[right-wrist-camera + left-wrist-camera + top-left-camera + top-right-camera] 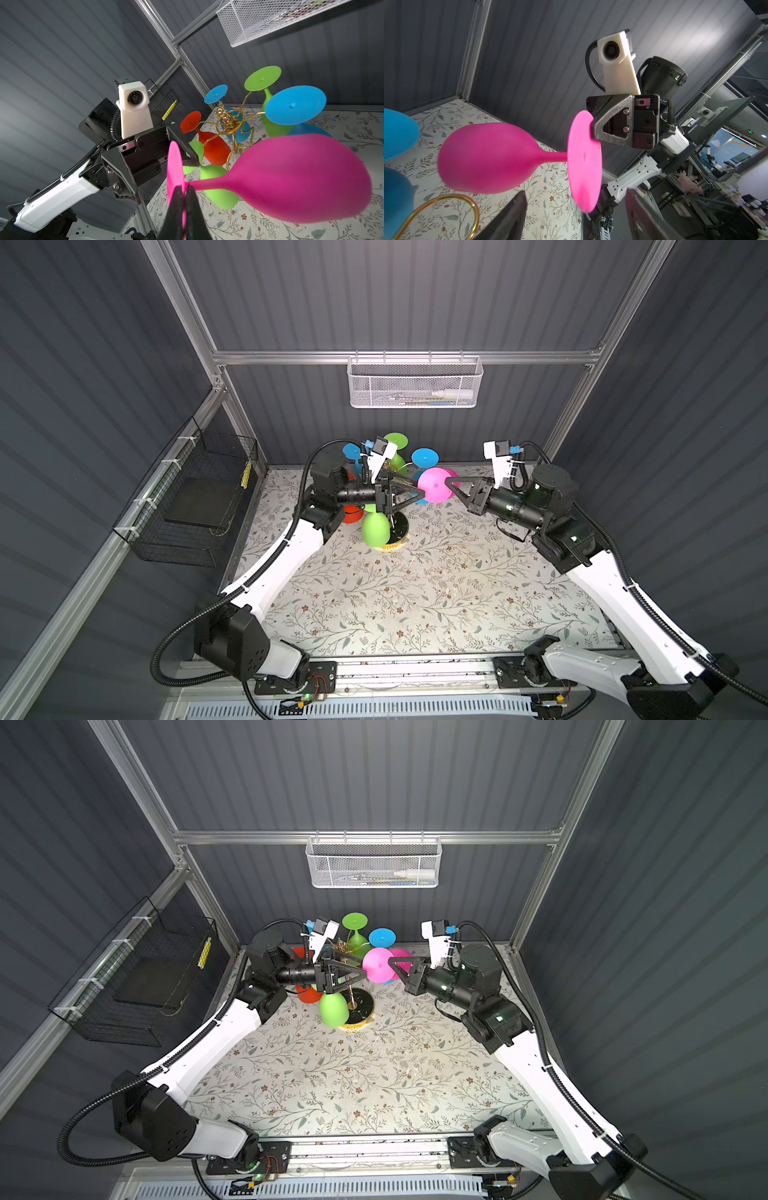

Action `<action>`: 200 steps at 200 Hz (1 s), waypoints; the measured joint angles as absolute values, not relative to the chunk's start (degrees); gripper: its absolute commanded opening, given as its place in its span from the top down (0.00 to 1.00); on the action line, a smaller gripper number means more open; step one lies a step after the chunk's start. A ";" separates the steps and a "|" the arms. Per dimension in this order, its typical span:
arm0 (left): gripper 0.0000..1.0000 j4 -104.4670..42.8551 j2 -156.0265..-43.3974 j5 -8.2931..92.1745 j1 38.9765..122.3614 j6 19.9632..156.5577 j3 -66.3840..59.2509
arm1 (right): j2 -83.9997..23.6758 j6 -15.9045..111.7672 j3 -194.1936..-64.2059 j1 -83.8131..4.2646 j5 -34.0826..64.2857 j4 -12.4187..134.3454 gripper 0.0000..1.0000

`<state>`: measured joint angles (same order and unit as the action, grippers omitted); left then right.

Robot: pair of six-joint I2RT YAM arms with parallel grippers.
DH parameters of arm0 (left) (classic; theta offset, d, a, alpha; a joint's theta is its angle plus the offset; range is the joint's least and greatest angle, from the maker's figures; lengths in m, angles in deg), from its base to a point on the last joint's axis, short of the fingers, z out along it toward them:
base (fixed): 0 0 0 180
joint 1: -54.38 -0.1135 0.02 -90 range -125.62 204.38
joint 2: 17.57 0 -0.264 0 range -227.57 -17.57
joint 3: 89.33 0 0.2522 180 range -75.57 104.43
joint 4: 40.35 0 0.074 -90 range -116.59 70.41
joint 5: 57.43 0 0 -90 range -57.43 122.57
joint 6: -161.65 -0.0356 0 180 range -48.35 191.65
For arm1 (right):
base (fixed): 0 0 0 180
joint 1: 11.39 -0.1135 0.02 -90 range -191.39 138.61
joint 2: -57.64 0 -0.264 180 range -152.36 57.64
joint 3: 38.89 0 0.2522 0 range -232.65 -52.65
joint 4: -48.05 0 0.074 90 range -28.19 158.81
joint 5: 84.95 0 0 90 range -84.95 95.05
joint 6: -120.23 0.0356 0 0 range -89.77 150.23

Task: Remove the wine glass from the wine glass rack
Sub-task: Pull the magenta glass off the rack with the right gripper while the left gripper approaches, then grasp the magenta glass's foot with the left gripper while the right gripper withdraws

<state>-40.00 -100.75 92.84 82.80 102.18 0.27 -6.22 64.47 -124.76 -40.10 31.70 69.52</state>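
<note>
right gripper [184, 188] pinches the matte pink wine glass [291, 178] by its flat round foot; left gripper [411, 493] splayed wide beside the gold wire rack [228, 124].

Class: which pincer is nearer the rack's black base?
Left. The left pincer, open, hangs above the rack's base; the right pincer is off to the side, shut on the pink glass.

wine glass [434, 485] just right of rack [400, 527], rack on table [415, 597]
</note>
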 measured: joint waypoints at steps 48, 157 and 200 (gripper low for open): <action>0.38 -42.36 -101.86 95.46 84.36 104.14 0.55 | -7.72 64.34 -124.98 -40.78 32.21 68.69 1.00; 0.88 -53.87 -105.01 96.47 84.36 114.02 1.01 | -6.98 63.36 -125.00 -41.06 31.59 68.86 0.97; 1.00 -66.55 -108.05 96.03 84.86 125.00 1.25 | -4.03 60.65 -124.70 -41.19 28.73 71.05 0.42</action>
